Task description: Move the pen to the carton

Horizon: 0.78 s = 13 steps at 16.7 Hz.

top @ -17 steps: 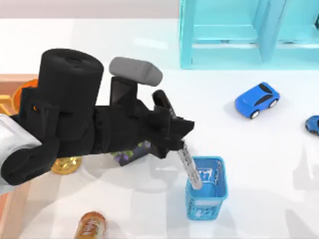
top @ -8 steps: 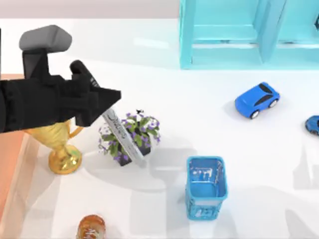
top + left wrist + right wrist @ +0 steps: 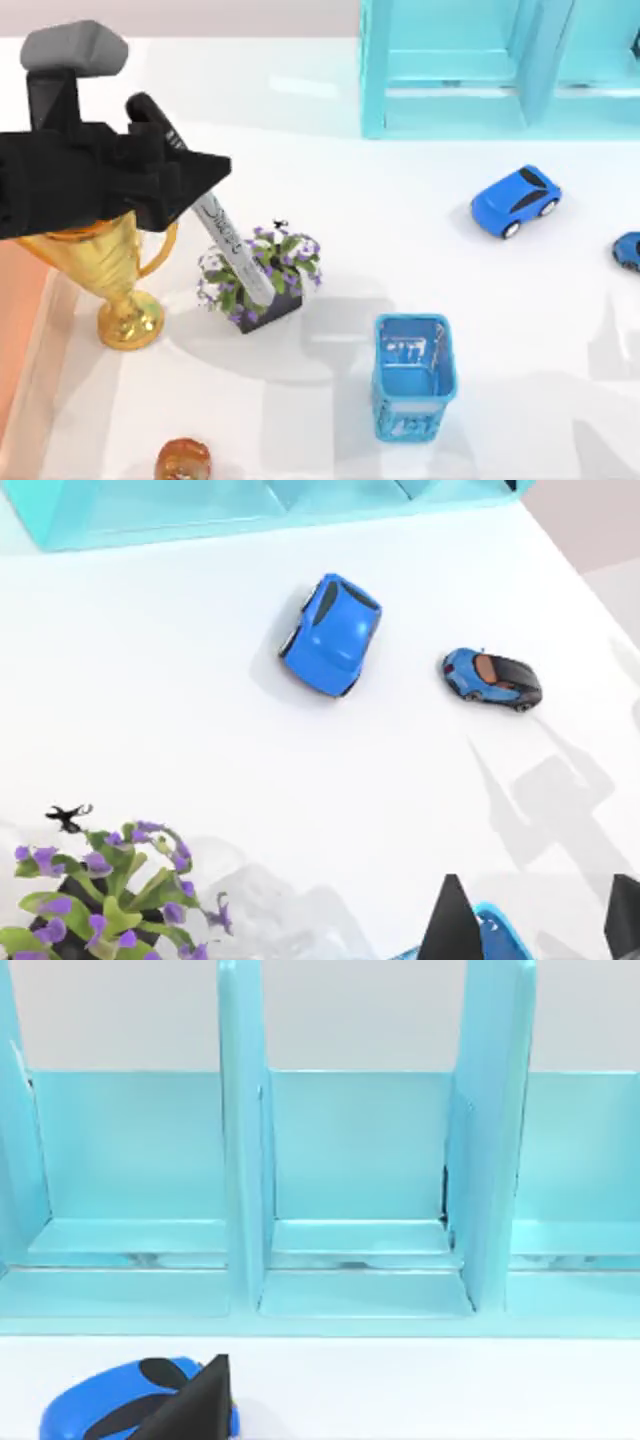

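Your left gripper (image 3: 205, 190) hangs at the far left of the table in the top view, its fingers clamped on the pen (image 3: 232, 251). The silver-grey barrel slants down and away from the fingertips, and its lower end overlaps the potted purple flowers (image 3: 262, 275) just beyond the gripper. Directly under your arm stands the gold trophy (image 3: 115, 275). Behind the trophy, at the table's left edge, you can see an orange-brown strip of the carton (image 3: 18, 305); the pen is not over it. Further out from the gripper sits the blue mesh cup (image 3: 413, 375), and beyond that the big blue toy car (image 3: 516, 200). In the left wrist view you see the flowers (image 3: 105, 895), that car (image 3: 331, 635) and a smaller blue car (image 3: 492, 678).

Your right gripper (image 3: 195, 1405) faces the cyan shelf unit (image 3: 350, 1190); you cannot tell how its fingers stand.
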{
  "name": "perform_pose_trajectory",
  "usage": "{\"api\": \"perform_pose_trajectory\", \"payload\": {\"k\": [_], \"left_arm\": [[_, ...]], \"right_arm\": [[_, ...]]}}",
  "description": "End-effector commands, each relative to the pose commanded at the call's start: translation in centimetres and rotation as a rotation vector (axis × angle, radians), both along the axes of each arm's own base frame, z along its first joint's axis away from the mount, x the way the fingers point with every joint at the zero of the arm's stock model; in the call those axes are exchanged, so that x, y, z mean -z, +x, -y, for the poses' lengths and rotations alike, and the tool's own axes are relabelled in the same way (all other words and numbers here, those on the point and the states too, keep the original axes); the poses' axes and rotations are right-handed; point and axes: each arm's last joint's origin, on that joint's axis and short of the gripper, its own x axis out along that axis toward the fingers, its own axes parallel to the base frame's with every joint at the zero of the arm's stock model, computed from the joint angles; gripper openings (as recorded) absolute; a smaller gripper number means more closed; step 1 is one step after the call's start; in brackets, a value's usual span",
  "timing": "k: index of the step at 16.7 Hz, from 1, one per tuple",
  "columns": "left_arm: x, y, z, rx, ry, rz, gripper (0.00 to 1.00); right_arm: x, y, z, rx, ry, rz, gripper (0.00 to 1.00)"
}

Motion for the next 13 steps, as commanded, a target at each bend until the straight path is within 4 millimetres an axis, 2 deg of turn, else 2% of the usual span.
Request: {"api": "perform_pose_trajectory", "payload": {"k": [3,5,7,10,13], "left_arm": [[-3.6,1.0,-1.9,0.021,0.044,0.150,0.00],[-6.0,1.5,-3.9,0.033,0.107,0.274,0.00],[-7.4,2.1,-6.2,0.045,0.196,0.372,0.00],[-8.0,2.8,-10.1,0.066,0.334,0.450,0.00],[-7.5,3.0,-14.3,0.089,0.436,0.467,0.00]], "right_arm": [[0.0,0.0,0.0,0.000,0.000,0.000,1.00],[0.0,0.0,0.0,0.000,0.000,0.000,1.00],[0.0,0.0,0.0,0.000,0.000,0.000,1.00],[0.0,0.0,0.0,0.000,0.000,0.000,1.00],[0.0,0.0,0.0,0.000,0.000,0.000,1.00]]}}
